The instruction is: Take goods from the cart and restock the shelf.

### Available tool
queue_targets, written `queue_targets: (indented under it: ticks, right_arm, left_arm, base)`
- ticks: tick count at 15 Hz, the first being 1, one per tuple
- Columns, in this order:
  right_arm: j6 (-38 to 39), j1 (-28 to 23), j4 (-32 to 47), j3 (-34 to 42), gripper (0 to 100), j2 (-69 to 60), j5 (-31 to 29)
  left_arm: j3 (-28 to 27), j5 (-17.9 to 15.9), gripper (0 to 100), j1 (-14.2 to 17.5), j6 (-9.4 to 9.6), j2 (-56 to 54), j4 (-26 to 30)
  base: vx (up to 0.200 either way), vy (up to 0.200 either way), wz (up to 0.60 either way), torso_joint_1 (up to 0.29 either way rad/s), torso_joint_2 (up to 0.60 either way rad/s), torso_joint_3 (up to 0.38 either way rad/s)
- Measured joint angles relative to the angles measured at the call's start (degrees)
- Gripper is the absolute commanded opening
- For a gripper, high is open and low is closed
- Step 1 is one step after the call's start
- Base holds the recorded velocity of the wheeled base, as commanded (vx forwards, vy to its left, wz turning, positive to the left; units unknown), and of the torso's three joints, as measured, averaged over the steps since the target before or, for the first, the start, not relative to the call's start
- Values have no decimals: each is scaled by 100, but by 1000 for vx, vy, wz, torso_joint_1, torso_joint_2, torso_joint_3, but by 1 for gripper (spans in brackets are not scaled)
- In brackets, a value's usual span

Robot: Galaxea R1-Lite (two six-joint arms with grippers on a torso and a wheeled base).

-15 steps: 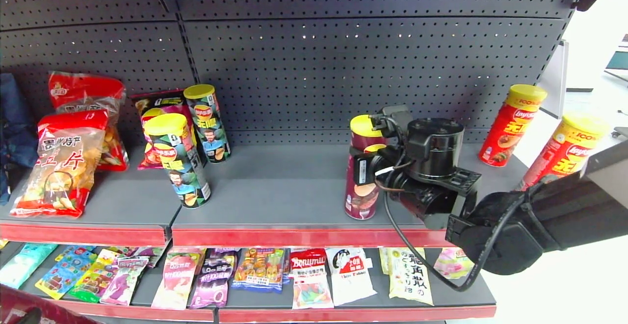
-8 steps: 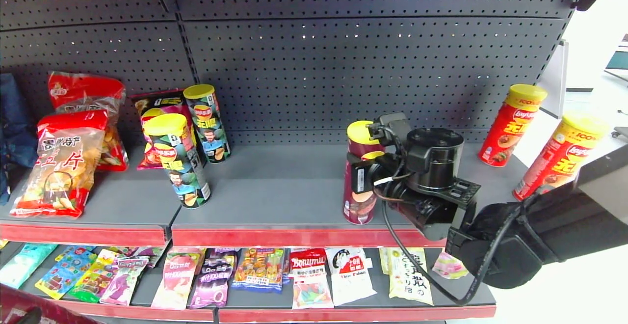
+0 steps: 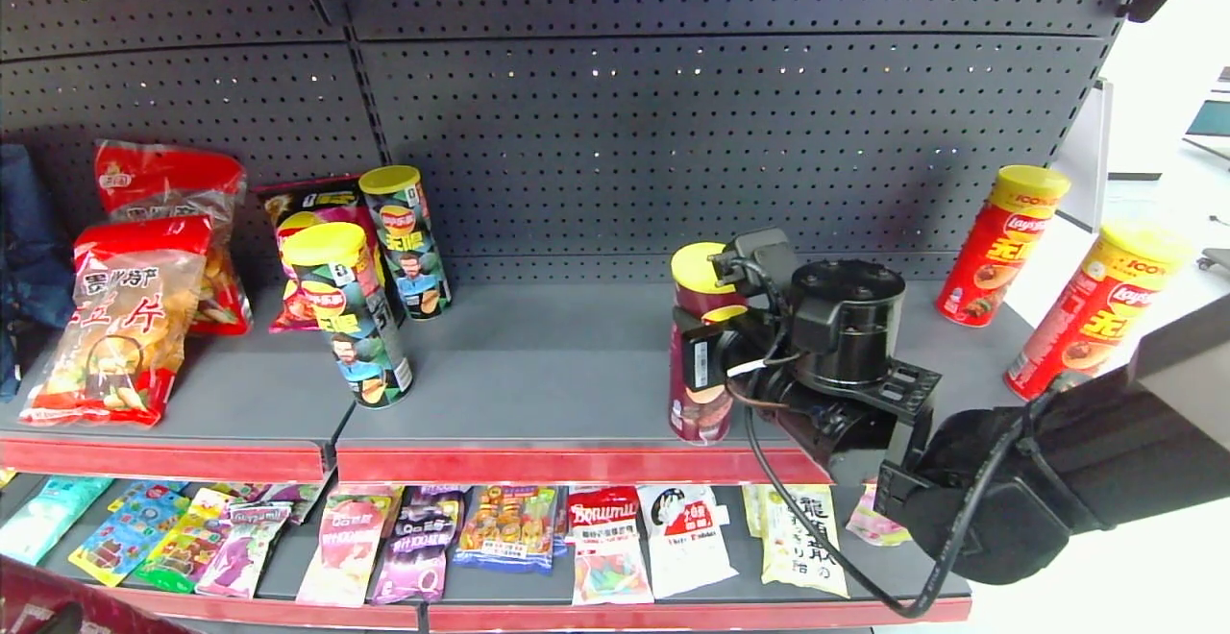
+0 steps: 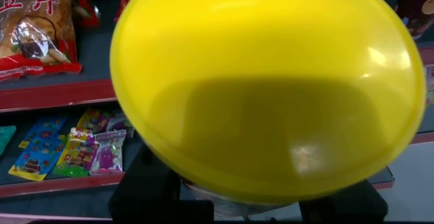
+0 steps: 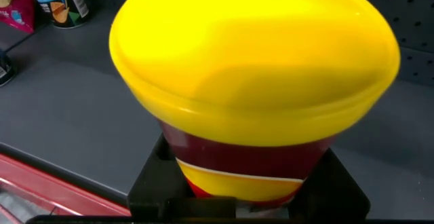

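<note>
Where the maroon can [image 3: 692,408] is: upright at the front of the upper shelf [image 3: 538,365], just behind the red lip, yellow lid up; whether its base touches the board cannot be told.
Right fingers [image 3: 706,355]: closed on the maroon can's body, one on each side, below the lid.
Yellow-lidded can [image 4: 271,81]: held close before the left wrist camera, lid toward it, in front of the shelves.
Left fingers [image 4: 146,187]: dark at both sides under that lid, clamped on the yellow-lidded can.
Red cans [image 3: 999,245]: two, upright, on the same shelf to the right, well apart from the maroon can.
Green cans [image 3: 351,317]: two, to the left, beside the red snack bags [image 3: 115,317].
Lower shelf [image 3: 701,610]: flat sachets [image 3: 605,543] laid in a row.
</note>
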Motion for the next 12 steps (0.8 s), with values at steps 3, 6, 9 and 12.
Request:
queue_targets:
  ticks: [3, 6, 9, 12]
  right_arm:
    - [-24, 22, -165, 28, 0, 20, -11]
    - [-108, 2, -260, 127, 0, 33, -9]
    - [-128, 13, -271, 202, 0, 12, -11]
    - [-128, 30, -343, 279, 0, -7, -16]
  left_arm:
    - [2, 0, 0, 0, 0, -2, 0]
    - [6, -2, 0, 0, -2, -2, 0]
    - [5, -2, 0, 0, -2, -2, 0]
    - [0, 0, 0, 0, 0, -2, 0]
  base:
    - [0, 0, 0, 0, 0, 0]
    - [0, 0, 0, 0, 0, 0]
    - [0, 0, 0, 0, 0, 0]
    - [0, 0, 0, 0, 0, 0]
